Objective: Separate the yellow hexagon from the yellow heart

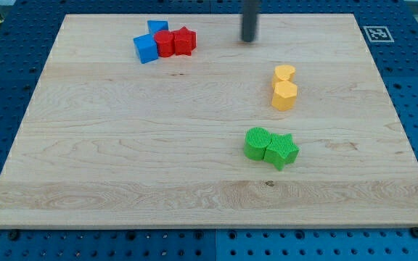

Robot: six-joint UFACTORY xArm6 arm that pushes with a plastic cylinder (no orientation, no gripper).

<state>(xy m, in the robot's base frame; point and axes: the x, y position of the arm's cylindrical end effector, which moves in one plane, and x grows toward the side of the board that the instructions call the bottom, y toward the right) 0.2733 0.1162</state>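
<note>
The yellow heart (284, 72) lies right of the board's middle, toward the view's top. The yellow hexagon (284, 95) sits just below it and touches it. My tip (249, 40) is the lower end of a dark rod coming down from the view's top edge. It stands up and to the left of the yellow heart, about a block's width away, touching neither yellow block.
Two blue blocks (145, 48) and two red blocks (183, 40) cluster at the top left. Two green blocks (256, 143) (281, 151) touch each other below the yellow pair. The wooden board (122, 159) lies on a blue pegboard with a marker tag (376, 33) at its top right.
</note>
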